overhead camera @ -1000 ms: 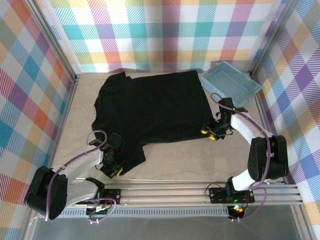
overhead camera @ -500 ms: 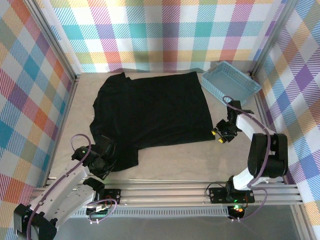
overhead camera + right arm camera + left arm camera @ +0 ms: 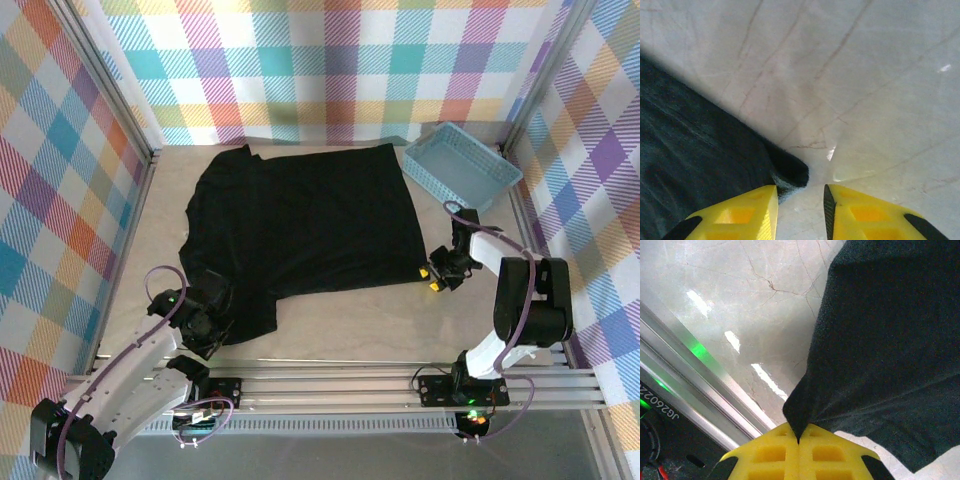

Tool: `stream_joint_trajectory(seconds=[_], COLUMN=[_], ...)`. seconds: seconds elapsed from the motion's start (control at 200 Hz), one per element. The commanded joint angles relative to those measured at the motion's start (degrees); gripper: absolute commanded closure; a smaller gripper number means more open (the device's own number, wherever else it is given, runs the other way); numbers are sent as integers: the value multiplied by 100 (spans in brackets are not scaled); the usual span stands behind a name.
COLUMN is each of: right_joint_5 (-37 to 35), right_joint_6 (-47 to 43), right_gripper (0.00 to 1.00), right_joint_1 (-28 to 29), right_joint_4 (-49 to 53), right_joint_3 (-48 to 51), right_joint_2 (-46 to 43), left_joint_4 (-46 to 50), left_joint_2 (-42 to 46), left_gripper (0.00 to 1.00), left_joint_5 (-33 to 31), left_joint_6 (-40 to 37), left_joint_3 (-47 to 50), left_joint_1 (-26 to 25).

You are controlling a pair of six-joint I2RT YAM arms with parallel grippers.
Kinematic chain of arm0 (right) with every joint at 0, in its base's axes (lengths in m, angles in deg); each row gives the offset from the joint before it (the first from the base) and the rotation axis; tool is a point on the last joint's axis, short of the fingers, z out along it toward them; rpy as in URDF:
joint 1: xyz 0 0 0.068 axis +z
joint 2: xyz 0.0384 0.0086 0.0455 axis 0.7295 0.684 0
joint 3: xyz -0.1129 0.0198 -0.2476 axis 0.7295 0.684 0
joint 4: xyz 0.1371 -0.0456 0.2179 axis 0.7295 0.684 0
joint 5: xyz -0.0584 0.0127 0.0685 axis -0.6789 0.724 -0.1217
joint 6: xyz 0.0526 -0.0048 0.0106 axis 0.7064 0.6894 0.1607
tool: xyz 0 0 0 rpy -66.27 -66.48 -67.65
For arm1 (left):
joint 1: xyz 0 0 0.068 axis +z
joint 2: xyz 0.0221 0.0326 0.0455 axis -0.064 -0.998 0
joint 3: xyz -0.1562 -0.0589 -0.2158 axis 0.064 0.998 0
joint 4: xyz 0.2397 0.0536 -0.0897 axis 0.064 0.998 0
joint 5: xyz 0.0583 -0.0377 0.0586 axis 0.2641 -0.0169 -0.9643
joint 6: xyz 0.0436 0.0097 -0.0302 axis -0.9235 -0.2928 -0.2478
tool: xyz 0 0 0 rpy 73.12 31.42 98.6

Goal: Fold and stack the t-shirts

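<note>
Pinching a fold of the plain black cloth t-shirt (image 3: 310, 220) spread flat on the pale marbled table (image 3: 350, 320), my left gripper (image 3: 799, 436) is clamped tight; my right gripper (image 3: 800, 200) gapes over its hem corner; a printed label (image 3: 660, 407) reads "JG2602"

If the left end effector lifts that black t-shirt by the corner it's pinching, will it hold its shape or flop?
Probably flop: the t-shirt puckers into a soft peak where the left end effector pinches it, so it looks limp. It would likely drape and drag, since most of it lies spread on the table.
</note>
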Motion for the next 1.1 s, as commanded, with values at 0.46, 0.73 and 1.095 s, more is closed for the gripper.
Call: stream_joint_trajectory(seconds=[0.46,0.73,1.095], right_joint_5=[-216,-188,95], right_joint_6=[-332,-294,-546], right_gripper=[100,100,100], right_joint_1=[201,518,565], right_joint_4=[437,1482,1640], right_joint_3=[-94,529,-99], right_joint_2=[-57,-1312,-1054], left_joint_4=[1111,1572,-139], left_joint_2=[317,823,-544], left_gripper=[100,100,100], left_joint_5=[27,537,-310], left_joint_6=[36,41,-756], left_joint_3=[-185,-81,-1857], left_joint_1=[-23,-28,22])
